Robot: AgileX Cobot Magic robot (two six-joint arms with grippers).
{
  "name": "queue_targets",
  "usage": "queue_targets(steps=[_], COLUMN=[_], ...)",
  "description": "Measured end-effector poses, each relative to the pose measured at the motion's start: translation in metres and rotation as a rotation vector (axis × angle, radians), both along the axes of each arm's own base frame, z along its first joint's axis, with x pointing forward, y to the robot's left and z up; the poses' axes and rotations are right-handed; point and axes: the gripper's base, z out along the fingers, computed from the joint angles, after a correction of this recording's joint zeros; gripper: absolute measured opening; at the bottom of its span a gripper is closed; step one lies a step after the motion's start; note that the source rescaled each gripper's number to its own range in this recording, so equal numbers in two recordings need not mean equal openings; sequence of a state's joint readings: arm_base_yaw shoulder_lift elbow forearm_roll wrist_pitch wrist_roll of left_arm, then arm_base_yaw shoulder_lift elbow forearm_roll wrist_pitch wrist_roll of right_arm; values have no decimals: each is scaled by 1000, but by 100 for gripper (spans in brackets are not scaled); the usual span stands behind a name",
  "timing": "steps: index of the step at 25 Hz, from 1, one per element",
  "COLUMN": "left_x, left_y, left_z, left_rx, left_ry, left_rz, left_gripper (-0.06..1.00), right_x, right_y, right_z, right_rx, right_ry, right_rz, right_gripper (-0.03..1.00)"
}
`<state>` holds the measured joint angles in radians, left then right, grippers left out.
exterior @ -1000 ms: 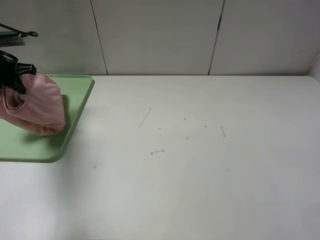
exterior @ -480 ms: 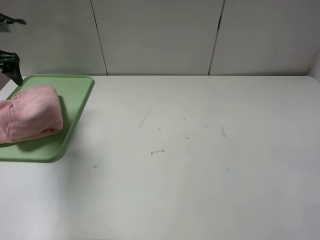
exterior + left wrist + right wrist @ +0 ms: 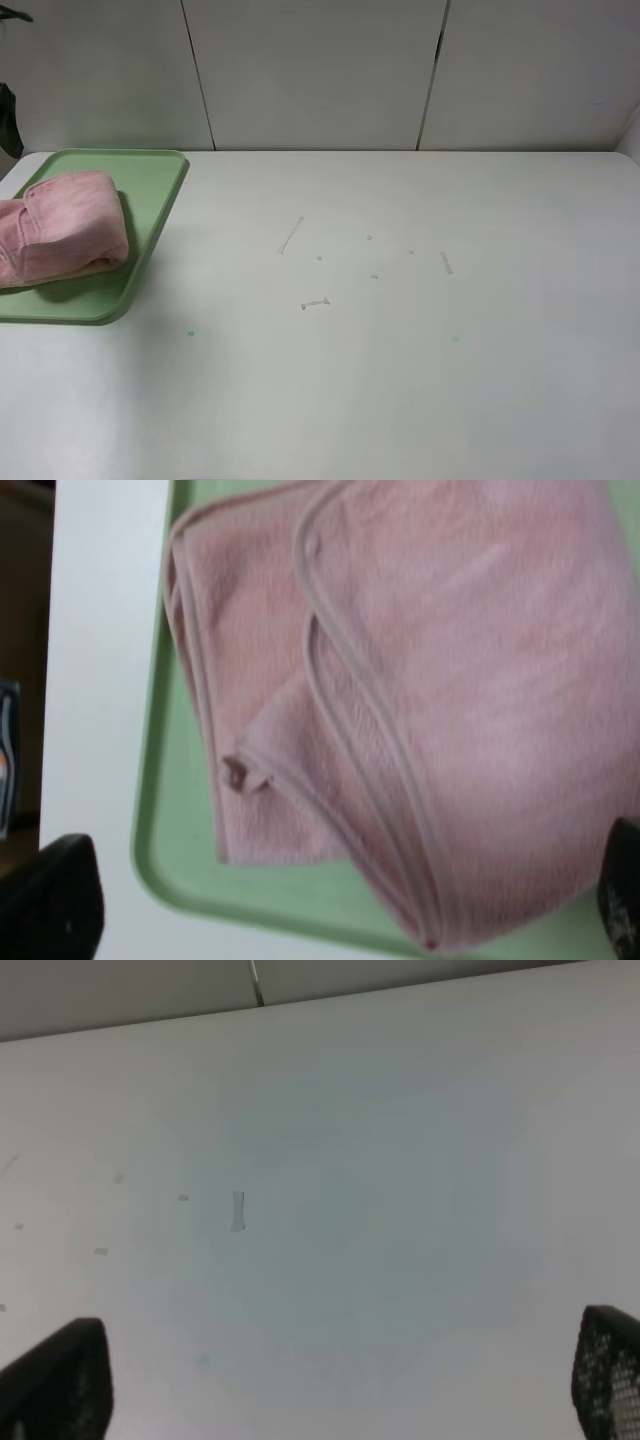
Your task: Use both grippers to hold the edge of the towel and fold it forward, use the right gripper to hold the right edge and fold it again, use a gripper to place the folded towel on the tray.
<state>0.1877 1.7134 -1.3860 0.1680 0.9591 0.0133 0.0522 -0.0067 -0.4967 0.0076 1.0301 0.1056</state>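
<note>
Well, the bench (image 3: 400, 350) is the big thing here: a broad white slab, matte, flecked with a few small scuffs and bits of tape near its middle, with pale wall panels behind it. Next down is the tray (image 3: 150, 190), a light green plastic rectangle with rounded corners and a raised lip, sitting at the far left of the bench and partly cut off by the edge of the overhead view. On it lies the towel (image 3: 65, 235), pink terry cloth with a stitched hem, folded into a soft, thick bundle. Its long axis seems to run roughly across the tray, out toward the left edge of the view, and no part of it looks to spill onto the bench, though its left end is out of view.

The left gripper (image 3: 330, 920) hangs right above the towel, looking down on the layered hems; its dark jaws show only at the two lower corners of the wrist view, spread wide, gripping nothing. The right gripper (image 3: 340, 1380) is well away over bare bench, jaws likewise wide apart and empty. So the left arm is much the nearer one.

By my reckoning the placing is done, and little remains but drawing clear.
</note>
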Motion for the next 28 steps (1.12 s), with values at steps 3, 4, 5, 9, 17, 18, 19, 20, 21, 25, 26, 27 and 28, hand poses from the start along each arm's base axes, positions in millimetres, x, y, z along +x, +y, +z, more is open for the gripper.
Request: queue_targets(steps=[3, 4, 5, 9, 17, 18, 19, 20, 21, 25, 26, 27, 28], left_x=[-4, -6, -8, -20, -54, -58, -61, -66, -71, -99, -107, -115, -123], left_y=[-1, -1, -1, -4, -10, -11, -11, -12, -14, -20, -22, -24, -26], left_z=[0, 1, 3, 19, 58, 63, 68, 74, 80, 94, 93, 94, 95], left_rx=[-7, -9, -11, -16, -9, -6, -3, -1, 2, 4, 2, -3, -7], left_ry=[40, 45, 51, 53, 32, 16, 1, -19, -40, -94, -96, -103, -113], left_rz=[7, 9, 12, 21, 23, 20, 18, 17, 13, -1, -2, -6, -13], left_gripper=[100, 100, 100, 100, 100, 100, 100, 100, 100, 100, 100, 100, 100], right_x=[0, 0, 0, 0, 0, 0, 0, 0, 0, 0, 0, 0, 0], right_y=[0, 0, 0, 0, 0, 0, 0, 0, 0, 0, 0, 0, 0], right_z=[0, 0, 0, 0, 0, 0, 0, 0, 0, 0, 0, 0, 0], right_rx=[0, 0, 0, 0, 0, 0, 0, 0, 0, 0, 0, 0, 0], right_ry=[0, 0, 0, 0, 0, 0, 0, 0, 0, 0, 0, 0, 0], right_rz=[0, 0, 0, 0, 0, 0, 0, 0, 0, 0, 0, 0, 0], right_gripper=[100, 100, 100, 100, 100, 100, 100, 100, 100, 100, 100, 100, 100])
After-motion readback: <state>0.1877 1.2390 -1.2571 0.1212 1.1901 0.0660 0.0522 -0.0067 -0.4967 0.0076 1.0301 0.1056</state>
